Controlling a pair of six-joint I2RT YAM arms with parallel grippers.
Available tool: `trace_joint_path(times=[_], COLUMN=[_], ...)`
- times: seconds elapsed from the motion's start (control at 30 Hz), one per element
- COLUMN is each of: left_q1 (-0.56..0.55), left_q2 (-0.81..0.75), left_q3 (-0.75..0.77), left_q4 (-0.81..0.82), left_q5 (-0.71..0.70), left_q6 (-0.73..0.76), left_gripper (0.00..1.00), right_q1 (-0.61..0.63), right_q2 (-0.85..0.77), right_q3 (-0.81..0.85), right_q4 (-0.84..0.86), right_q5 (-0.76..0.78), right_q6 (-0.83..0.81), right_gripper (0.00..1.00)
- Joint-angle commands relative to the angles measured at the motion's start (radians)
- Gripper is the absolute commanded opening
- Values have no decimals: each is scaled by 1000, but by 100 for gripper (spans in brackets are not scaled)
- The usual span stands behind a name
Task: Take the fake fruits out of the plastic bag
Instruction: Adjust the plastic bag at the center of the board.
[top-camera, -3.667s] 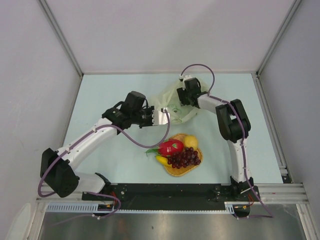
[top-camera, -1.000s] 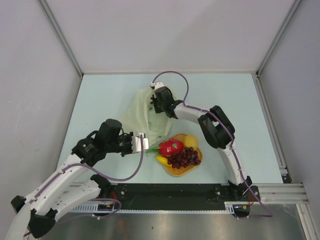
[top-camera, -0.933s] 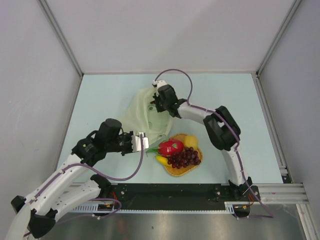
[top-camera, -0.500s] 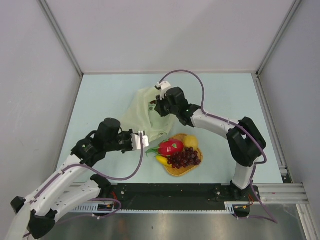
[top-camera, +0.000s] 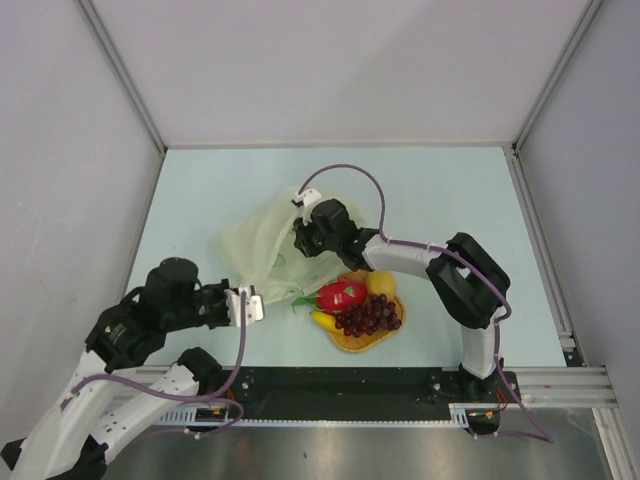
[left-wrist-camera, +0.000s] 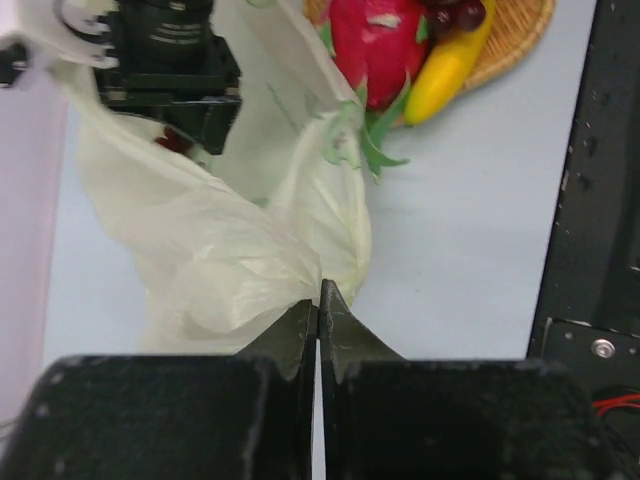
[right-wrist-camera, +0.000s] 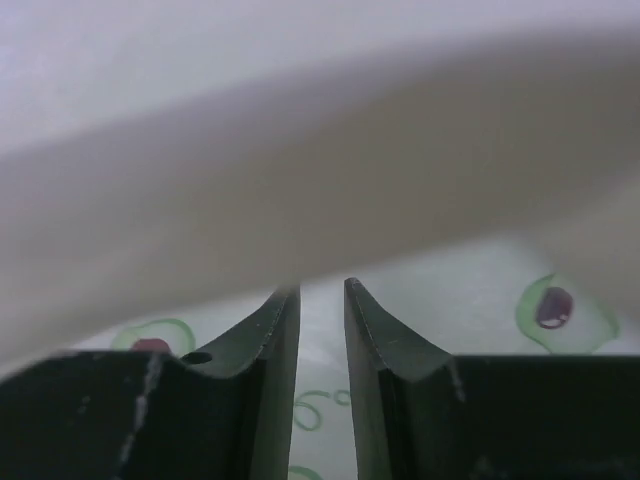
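Pinching the plastic bag (left-wrist-camera: 230, 250), left end effector (left-wrist-camera: 318, 297) fully closed; right end effector (right-wrist-camera: 320, 292) narrow, grip unclear.

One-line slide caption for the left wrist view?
Left gripper pinches the plastic bag; dragon fruit and banana sit on the mat beyond.

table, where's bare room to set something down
Bare table runs along the far edge behind the bag, and down the right side between the right arm and the rail. It is crowded in the middle: bag, mat of fruits, left gripper.
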Motion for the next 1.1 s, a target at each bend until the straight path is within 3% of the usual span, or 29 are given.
trace_joint_path(times=[0.0,0.13,0.43,0.53,0.57,0.63,0.73,0.87,1.07], left_q1=[5,5,5,5,5,5,6,6,8], left_q2=[25,25,114,154,157,161,154,120,158], left_q3=[-54,-24,110,194,229,249,233,136,-33], left_q4=[-31,-48,-37,-28,-19,15,62,24,81], left_q5=[1,-5,47,14,-11,-89,-187,-171,-158], left_q6=[-29,-31,-71,-72,-77,-54,-25,40,-103], left_gripper=[0,0,0,0,0,0,0,0,0], right_q1=[35,49,49,47,50,59,73,46,-75], right_q2=[33,73,202,185,149,101,27,38,112], right_q3=[67,100,229,216,197,145,82,59,113], right_q4=[65,79,73,-40,-77,-93,-77,37,12], right_q5=[58,168,247,161,24,-83,-110,19,222], right_q6=[7,-13,-154,-148,-151,-154,-177,-211,-171], right_gripper=[30,37,44,41,39,34,33,34,35])
